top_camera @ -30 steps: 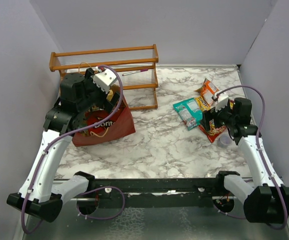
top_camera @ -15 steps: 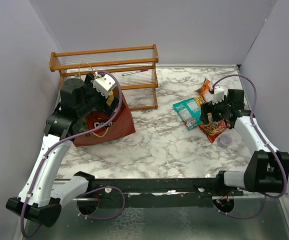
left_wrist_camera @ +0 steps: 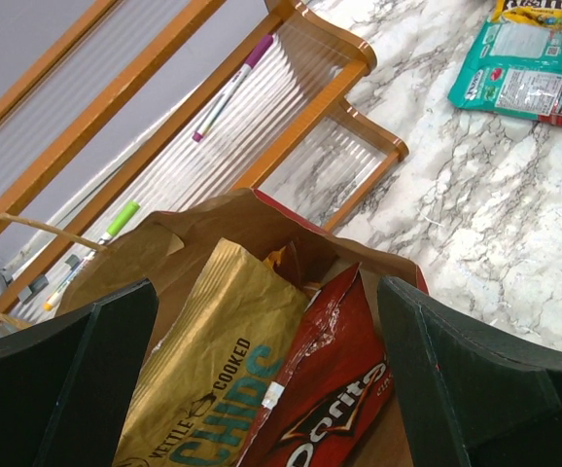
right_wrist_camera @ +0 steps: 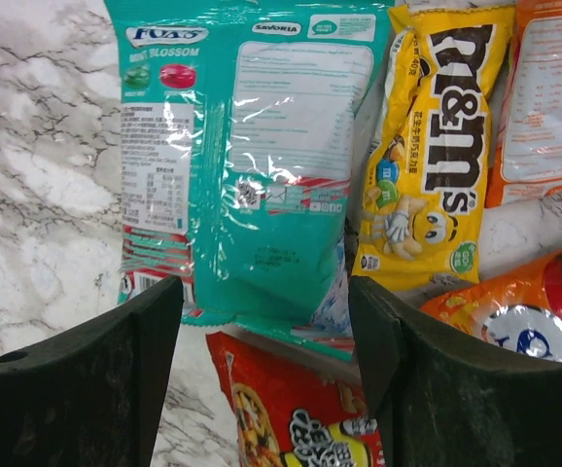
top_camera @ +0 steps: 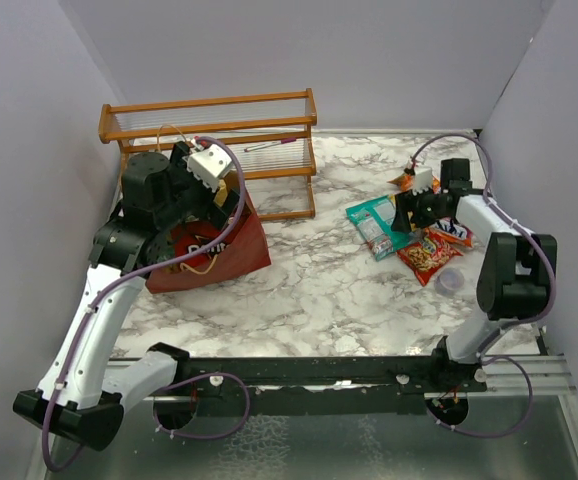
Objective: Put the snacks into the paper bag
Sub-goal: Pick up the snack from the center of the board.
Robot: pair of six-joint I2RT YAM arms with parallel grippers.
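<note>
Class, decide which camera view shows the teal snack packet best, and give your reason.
The right wrist view: the teal packet is close and large, its label readable. The top external view shows it small, print unreadable; the left wrist view catches only part of it at the picture's edge.

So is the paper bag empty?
Not empty: the paper bag holds a red Doritos bag and a gold kettle chips bag.

The left arm (top_camera: 94, 310) rises along the desk's (top_camera: 339, 290) left edge, elbow high. The left end effector (left_wrist_camera: 266, 292) tips downward, fingers (left_wrist_camera: 67, 389) spread wide. The right arm (top_camera: 509, 270) extends along the right edge toward the far right corner, wrist turned inward. The right end effector (right_wrist_camera: 263, 287) points down, fingers (right_wrist_camera: 87, 379) apart.
</note>
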